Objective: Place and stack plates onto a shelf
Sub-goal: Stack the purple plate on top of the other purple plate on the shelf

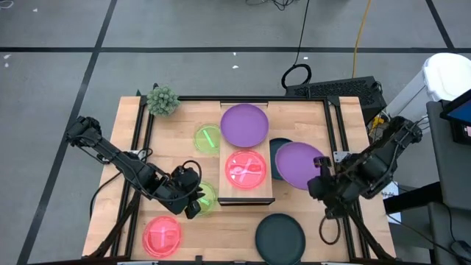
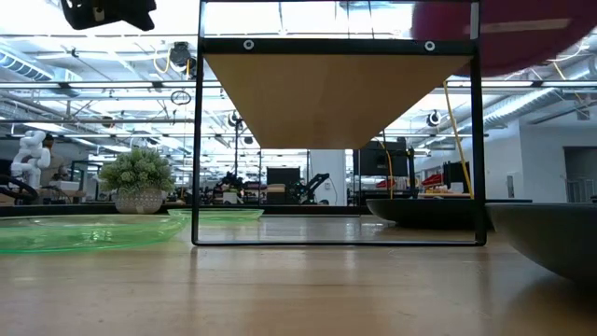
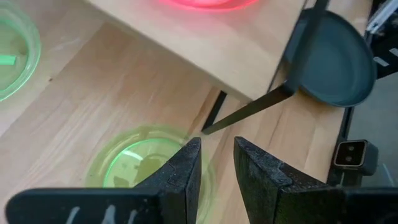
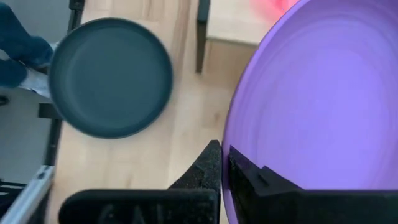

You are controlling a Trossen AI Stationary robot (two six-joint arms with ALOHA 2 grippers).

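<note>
My right gripper [image 1: 321, 184] [image 4: 225, 163] is shut on a large purple plate [image 1: 298, 163] [image 4: 317, 106], held in the air to the right of the light-wood shelf [image 1: 229, 151]. The plate also shows high in the low view [image 2: 504, 37]. A second purple plate [image 1: 244, 124] and a pink plate [image 1: 245, 169] lie flat on the shelf. My left gripper [image 1: 194, 206] [image 3: 216, 155] is narrowly open. It hovers over a small green plate [image 1: 207, 196] [image 3: 134, 158] lying on the table at the shelf's near left corner, and touches nothing. My right gripper pinches the purple plate's rim [image 4: 229, 140] between its two fingers, one finger [image 4: 258, 180] on the inner face and the other [image 4: 208, 168] outside it. The fingers come from the table's near right side. The plate is lifted clear and roughly level.
On the table lie another green plate [image 1: 208, 138] left of the shelf, a pink plate [image 1: 162, 235] at the near left and a dark teal plate [image 1: 280, 235] [image 4: 111, 76] at the near edge. A second teal plate [image 1: 278, 151] lies partly under the held one. A small plant [image 1: 163, 100] stands at the far left corner.
</note>
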